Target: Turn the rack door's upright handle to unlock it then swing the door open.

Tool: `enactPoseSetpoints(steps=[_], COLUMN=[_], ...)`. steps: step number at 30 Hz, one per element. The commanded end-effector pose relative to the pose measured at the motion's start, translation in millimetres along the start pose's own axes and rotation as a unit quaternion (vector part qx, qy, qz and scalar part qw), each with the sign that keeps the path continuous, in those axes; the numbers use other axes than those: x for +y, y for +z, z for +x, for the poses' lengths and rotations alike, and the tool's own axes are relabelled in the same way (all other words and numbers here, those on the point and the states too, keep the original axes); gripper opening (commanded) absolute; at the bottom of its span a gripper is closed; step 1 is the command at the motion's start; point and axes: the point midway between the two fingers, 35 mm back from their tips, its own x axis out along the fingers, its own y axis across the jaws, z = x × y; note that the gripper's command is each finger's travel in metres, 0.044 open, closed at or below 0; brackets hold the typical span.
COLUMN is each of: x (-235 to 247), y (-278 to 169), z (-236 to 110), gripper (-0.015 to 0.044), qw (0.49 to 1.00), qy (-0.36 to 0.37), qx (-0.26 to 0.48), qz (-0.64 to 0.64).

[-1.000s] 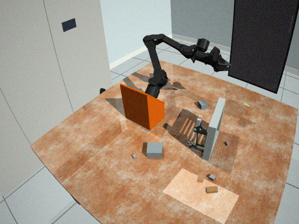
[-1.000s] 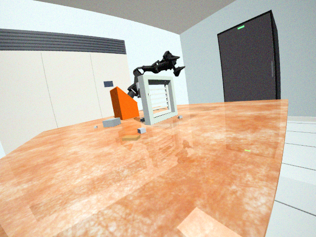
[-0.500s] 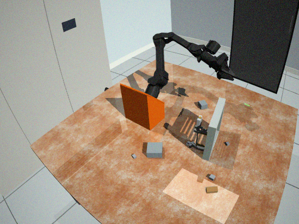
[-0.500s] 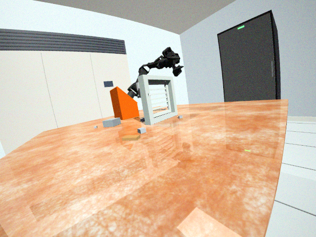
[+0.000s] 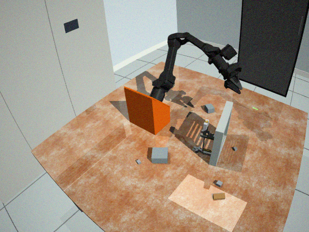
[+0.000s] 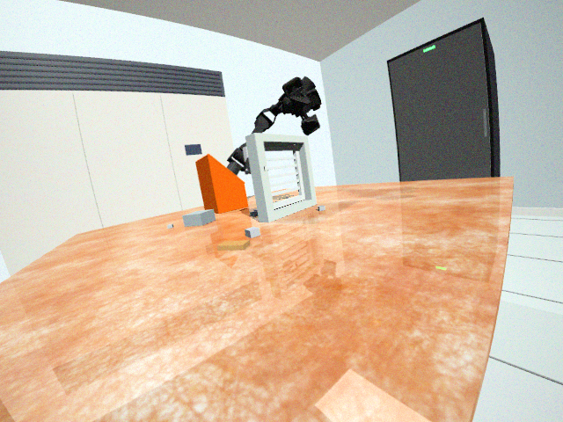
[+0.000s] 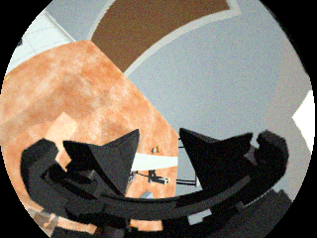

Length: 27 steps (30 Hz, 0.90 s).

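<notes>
The pale grey frame [image 5: 217, 139] [image 6: 259, 181] [image 7: 155, 162] stands upright on the table. The slatted door [image 6: 281, 170] shows through its opening and looks closed; its exact angle is hard to tell. The handle [image 5: 205, 125], whitish with a yellow top, sticks out on the arm's side of the frame, beside black linkage. How far it is turned is not clear. My gripper [image 5: 240, 91] [image 6: 311, 123] [image 7: 158, 131] is partly open and empty, high above the table beyond the frame's far end, pointing down and outward. It is apart from handle, door and frame.
An orange wedge-like block [image 5: 141, 109] [image 6: 227, 192] stands near the arm's base. A grey block [image 5: 159, 154] [image 6: 198, 218] lies in front of it, another grey block [image 5: 210, 108] behind the handle. A tan block [image 5: 218, 196] [image 6: 233, 245] and small grey cubes lie around the frame.
</notes>
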Motion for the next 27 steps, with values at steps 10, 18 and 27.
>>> enactPoseSetpoints(steps=[10,18,27], x=[-25.6,-38.6,-54.9], y=[-48.7,-79.2,-114.8], z=[31.8,42.4,47.9], gripper=[0.0284,0.0284,0.0284], qw=[0.989,0.973,0.949], qy=[0.057,0.104,0.159], qx=[0.137,0.207,0.272], qz=[0.001,0.015,0.035])
